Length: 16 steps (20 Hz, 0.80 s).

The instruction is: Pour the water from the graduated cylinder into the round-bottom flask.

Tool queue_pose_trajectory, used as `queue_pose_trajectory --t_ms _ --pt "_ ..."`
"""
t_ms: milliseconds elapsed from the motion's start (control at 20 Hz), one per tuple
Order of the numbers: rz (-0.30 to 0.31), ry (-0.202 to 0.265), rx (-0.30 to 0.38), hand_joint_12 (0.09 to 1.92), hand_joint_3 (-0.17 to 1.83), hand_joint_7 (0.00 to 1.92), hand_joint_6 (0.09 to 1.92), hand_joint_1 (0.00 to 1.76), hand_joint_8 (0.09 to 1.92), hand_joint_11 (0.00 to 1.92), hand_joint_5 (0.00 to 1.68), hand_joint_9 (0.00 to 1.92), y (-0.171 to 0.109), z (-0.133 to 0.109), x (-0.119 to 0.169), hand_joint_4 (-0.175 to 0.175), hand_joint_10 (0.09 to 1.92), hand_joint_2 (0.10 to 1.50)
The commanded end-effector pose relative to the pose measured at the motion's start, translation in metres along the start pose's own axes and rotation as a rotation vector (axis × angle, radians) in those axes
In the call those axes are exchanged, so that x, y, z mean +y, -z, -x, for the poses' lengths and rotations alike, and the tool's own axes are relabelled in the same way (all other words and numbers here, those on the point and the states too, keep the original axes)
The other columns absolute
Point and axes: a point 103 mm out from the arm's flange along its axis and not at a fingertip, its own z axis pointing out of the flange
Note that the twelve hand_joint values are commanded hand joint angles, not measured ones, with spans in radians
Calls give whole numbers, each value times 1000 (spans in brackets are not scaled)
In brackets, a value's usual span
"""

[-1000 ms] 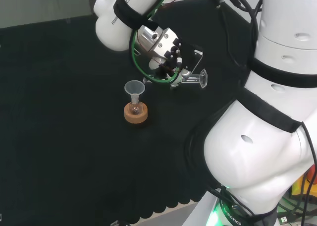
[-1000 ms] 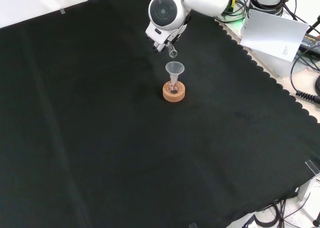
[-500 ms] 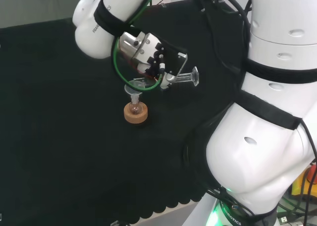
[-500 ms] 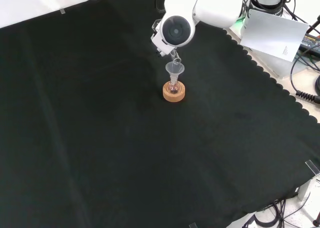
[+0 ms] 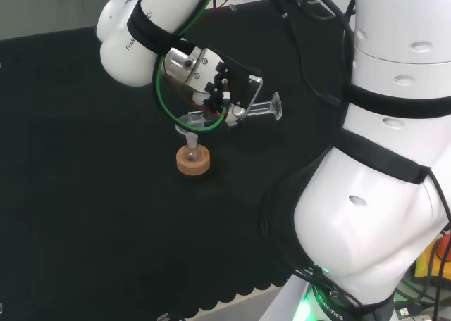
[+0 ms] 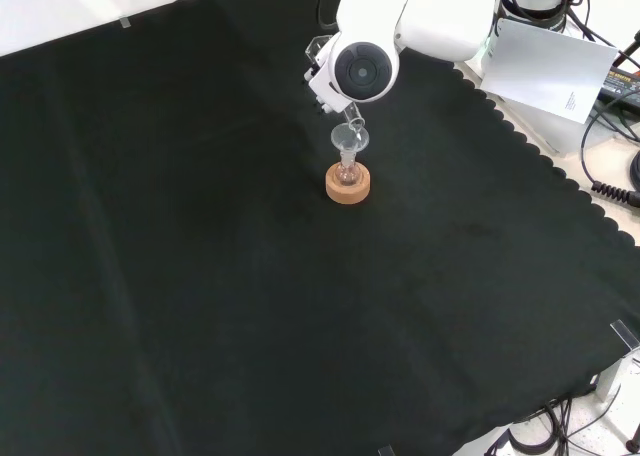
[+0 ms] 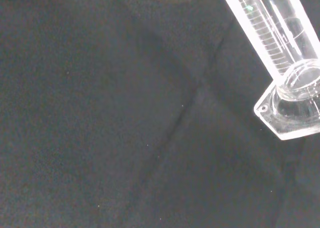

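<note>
Holding graduated cylinder (image 5: 259, 110) in your hand (image 5: 224, 90), fingers curled round tube; it lies near-horizontal, base jutting past fingers, mouth end over funnel (image 5: 191, 123) atop round-bottom flask (image 5: 192, 153) on cork ring (image 5: 193, 162).

Can make out the round-bottom flask (image 5: 192, 154) in its cork ring (image 5: 193, 163), but it's too small and clear to see any water level. In the front view the arm's white link (image 6: 366, 71) covers the hand, and the graduated cylinder (image 7: 280, 48) runs off the wrist view's edge around 1 o'clock.
</note>
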Motion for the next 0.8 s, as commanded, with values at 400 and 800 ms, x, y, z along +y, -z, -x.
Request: queue_pose_trajectory --t_ms 400,800 --pt "-7 -13 -19 867 0 1028 980 1266 963 1055 986 1427 1 2 2 -175 87 1103" --pt "-18 -30 -41 866 0 1028 980 1266 963 1055 985 1428 5 0 3 -175 87 1103"
